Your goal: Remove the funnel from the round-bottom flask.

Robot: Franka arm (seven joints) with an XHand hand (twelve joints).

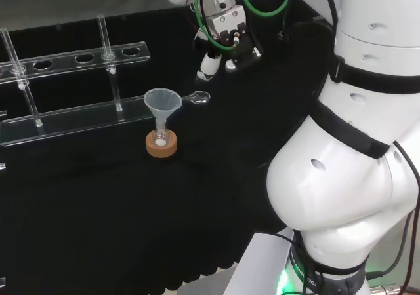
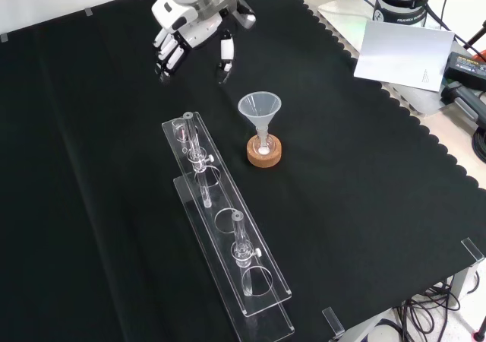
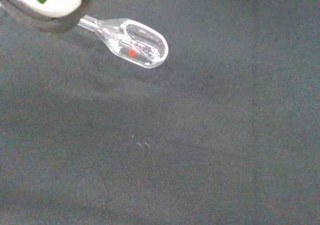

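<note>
The funnel [image 1: 163,103] is seated upright in the neck of the round-bottom flask [image 1: 161,137], which is carried by a cork ring [image 1: 161,145] on the black-clothed counter [image 1: 98,196]. The robot hand [image 1: 223,42] is held above the cloth, well apart from the funnel and to its upper right in the head view; its fingers [image 2: 168,53] are relaxed and nothing is grasped. A small clear spoon-shaped piece [image 3: 137,42] is laid flat on the cloth between the robot hand and the funnel, just beside the funnel's rim in the head view. A clear rack [image 2: 228,235] with upright rods is placed just beside the cork ring, to its left in the front view.
</note>
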